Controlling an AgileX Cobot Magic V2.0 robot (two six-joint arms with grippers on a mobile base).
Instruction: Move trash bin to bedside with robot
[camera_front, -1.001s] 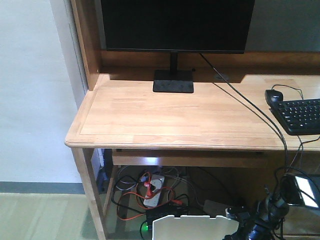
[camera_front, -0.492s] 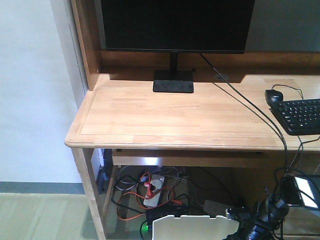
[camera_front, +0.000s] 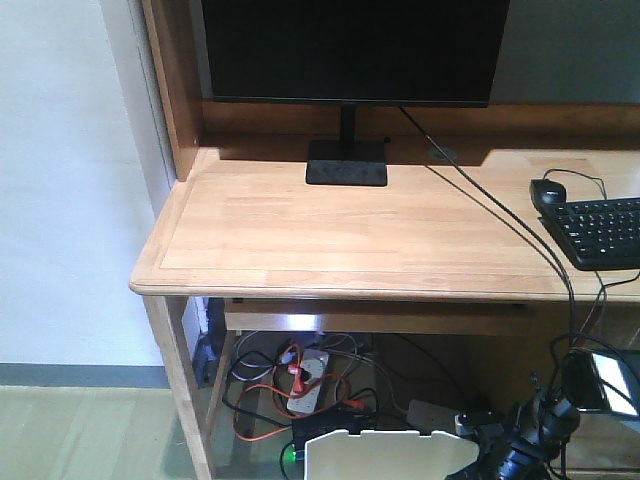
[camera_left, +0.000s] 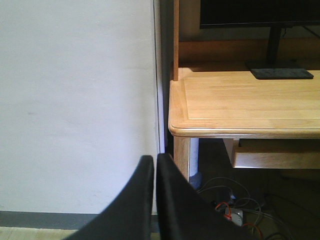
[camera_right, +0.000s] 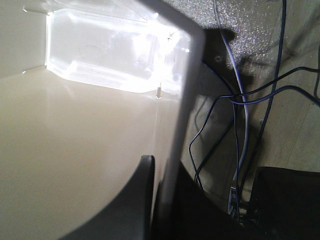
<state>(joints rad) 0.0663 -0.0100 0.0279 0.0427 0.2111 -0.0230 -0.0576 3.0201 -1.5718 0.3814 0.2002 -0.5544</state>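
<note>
Desk (camera_front: 350, 230) unchanged; trash bin (camera_front: 380, 455) stays pinched in right end effector (camera_right: 159, 172).

Blocked ahead by the wooden counter (camera_front: 350, 240), its top taken up by a monitor stand (camera_front: 346, 165), a mouse (camera_front: 548, 192) and a keyboard (camera_front: 605, 232), with bare wood between. Cluttered underneath with a power strip (camera_front: 312, 380) and tangled cables (camera_front: 250, 410), just behind the trash bin (camera_front: 385, 455). Open to the left, over bare floor (camera_front: 70, 430) along the white wall (camera_left: 75, 100), beside the counter leg (camera_front: 180, 380).
</note>
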